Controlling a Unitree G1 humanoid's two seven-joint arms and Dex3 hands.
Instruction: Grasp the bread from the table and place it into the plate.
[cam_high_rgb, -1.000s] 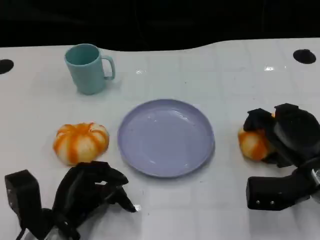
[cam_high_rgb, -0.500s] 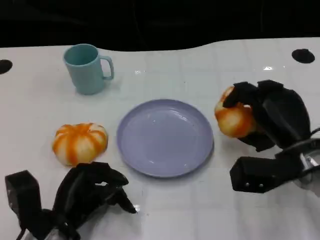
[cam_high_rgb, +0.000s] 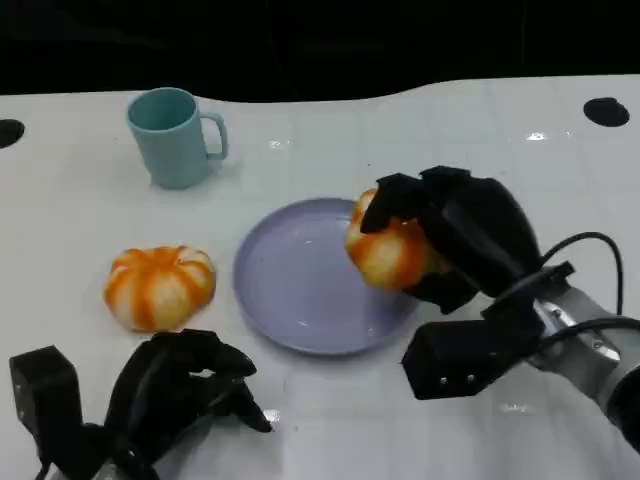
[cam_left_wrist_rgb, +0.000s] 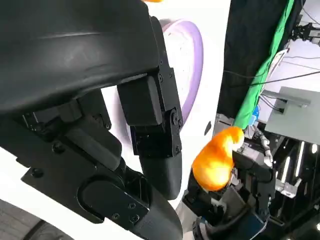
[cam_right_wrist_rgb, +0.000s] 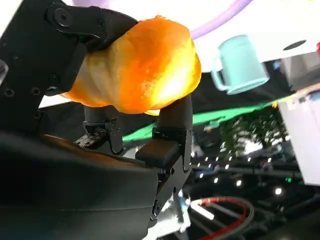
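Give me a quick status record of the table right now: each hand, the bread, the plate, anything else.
right hand: grips a bread roll, held over the right side of the plate
left hand: low at the near left of the table, fingers curled, holding nothing
plate: lilac, centre of the table, nothing lying in it
second bread roll: on the table left of the plate, untouched
mug: teal, upright, far left, handle to the right
task state: roll carried to the plate, not yet released

Head overhead — wrists close, tilted.
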